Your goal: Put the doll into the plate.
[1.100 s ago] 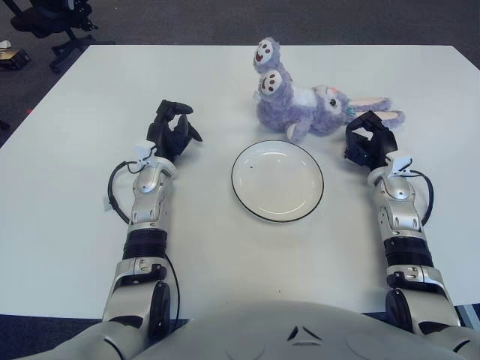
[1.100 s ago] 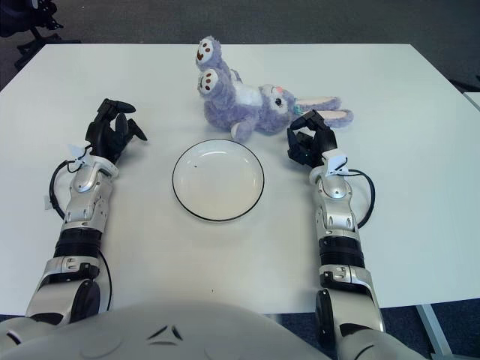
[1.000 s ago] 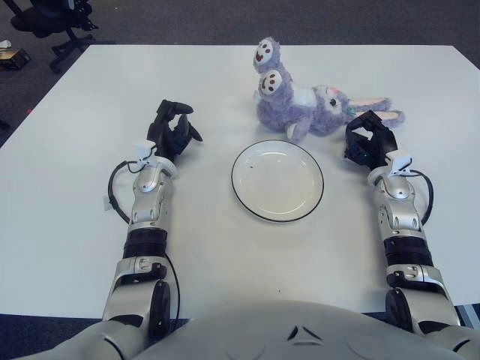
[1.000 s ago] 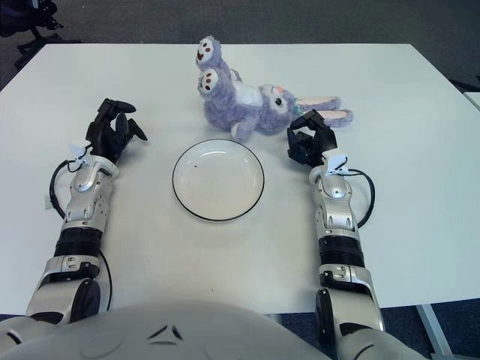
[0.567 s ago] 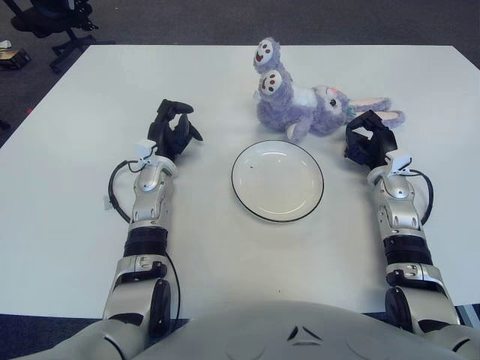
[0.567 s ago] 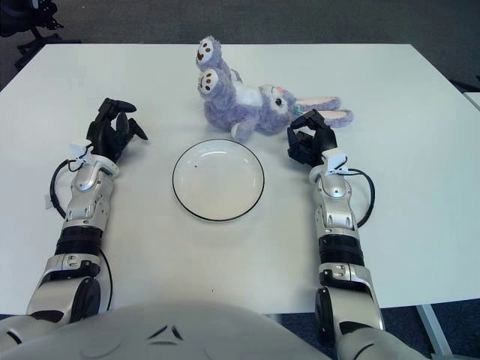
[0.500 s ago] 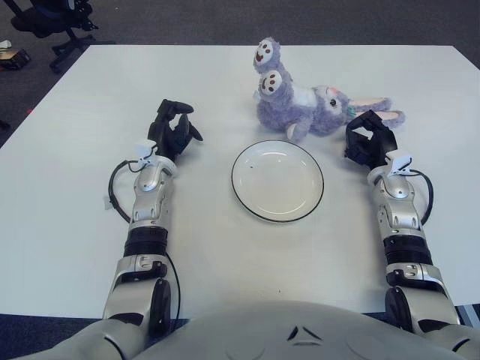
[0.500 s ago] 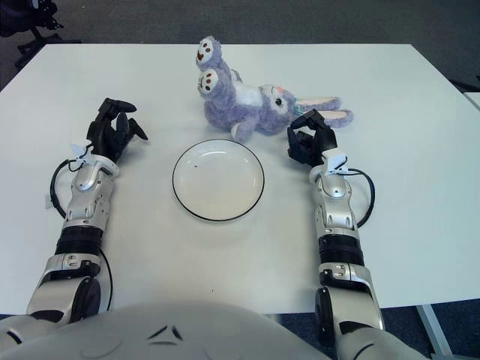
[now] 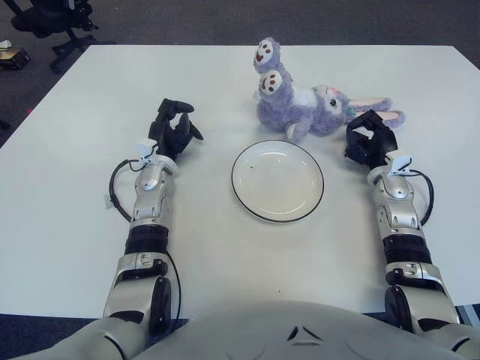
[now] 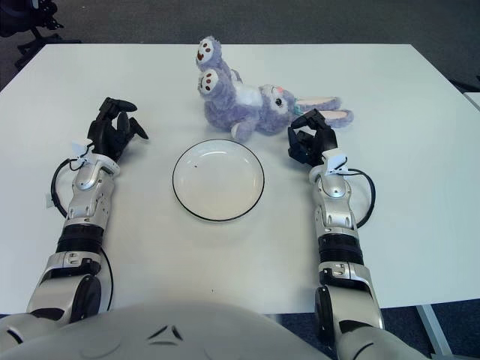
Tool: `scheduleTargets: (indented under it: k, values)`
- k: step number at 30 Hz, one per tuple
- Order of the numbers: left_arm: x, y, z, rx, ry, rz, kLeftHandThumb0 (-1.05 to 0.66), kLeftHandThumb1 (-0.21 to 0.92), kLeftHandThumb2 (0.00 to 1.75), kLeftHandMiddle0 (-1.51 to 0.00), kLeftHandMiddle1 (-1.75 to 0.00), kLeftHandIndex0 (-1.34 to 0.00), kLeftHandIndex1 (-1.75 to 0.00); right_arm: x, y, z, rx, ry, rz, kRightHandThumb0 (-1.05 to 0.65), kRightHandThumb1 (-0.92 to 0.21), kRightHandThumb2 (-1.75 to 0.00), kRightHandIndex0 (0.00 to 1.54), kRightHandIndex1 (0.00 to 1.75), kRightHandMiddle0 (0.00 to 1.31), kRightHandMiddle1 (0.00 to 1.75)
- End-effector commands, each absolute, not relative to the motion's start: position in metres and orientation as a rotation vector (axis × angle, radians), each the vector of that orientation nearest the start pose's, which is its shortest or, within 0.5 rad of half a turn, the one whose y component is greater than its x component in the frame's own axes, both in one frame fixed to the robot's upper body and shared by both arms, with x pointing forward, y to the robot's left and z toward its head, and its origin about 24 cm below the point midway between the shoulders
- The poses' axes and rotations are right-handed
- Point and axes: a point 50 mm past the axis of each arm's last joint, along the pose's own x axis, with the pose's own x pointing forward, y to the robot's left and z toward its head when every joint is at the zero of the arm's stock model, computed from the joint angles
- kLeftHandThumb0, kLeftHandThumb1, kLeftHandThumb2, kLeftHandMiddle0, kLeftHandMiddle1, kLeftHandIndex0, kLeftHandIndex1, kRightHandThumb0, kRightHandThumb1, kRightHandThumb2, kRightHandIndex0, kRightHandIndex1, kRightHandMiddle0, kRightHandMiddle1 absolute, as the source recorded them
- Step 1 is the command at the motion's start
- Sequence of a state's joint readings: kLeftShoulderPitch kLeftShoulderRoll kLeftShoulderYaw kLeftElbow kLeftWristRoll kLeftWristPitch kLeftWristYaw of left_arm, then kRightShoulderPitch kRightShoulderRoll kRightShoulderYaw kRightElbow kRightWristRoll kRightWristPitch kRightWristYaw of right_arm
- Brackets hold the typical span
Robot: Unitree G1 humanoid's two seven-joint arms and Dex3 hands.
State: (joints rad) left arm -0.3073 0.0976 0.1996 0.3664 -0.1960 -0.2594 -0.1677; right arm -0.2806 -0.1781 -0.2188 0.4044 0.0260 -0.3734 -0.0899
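A purple plush rabbit doll (image 9: 304, 105) lies on its back on the white table, feet toward the far side, long ears pointing right. A white plate (image 9: 277, 180) with a dark rim sits empty just in front of it. My right hand (image 9: 367, 142) rests on the table right of the plate, just in front of the doll's ears, fingers curled and holding nothing. My left hand (image 9: 172, 131) is held just above the table left of the plate, fingers curled and empty.
The white table (image 9: 90, 97) extends well beyond the objects to the left and right. A black office chair (image 9: 52, 22) stands on the dark floor beyond the far left corner.
My left hand has not moved. The right hand, the doll and the plate have not moved.
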Motion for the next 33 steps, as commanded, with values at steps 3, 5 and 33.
scheduleTargets:
  k: [3, 5, 33]
  values:
    - [0.304, 0.194, 0.061, -0.136, -0.204, -0.007, -0.35, 0.89, 0.51, -0.82, -1.75, -0.27, -1.7, 0.293, -0.221, 0.063, -0.04, -0.326, -0.353, -0.38, -0.68, -0.83, 0.91, 1.75, 0.35, 1.75]
    - [0.304, 0.194, 0.061, -0.136, -0.204, -0.007, -0.35, 0.89, 0.51, -0.82, -1.75, -0.27, -1.7, 0.293, -0.221, 0.063, -0.038, -0.336, -0.362, -0.38, -0.69, -0.83, 0.91, 1.75, 0.34, 1.75]
    - [0.302, 0.192, 0.06, -0.131, -0.196, -0.013, -0.35, 0.89, 0.5, -0.83, -1.75, -0.27, -1.7, 0.282, -0.212, 0.063, -0.233, -0.705, -0.453, 0.0, -0.92, -0.33, 0.4, 1.54, 0.32, 1.4]
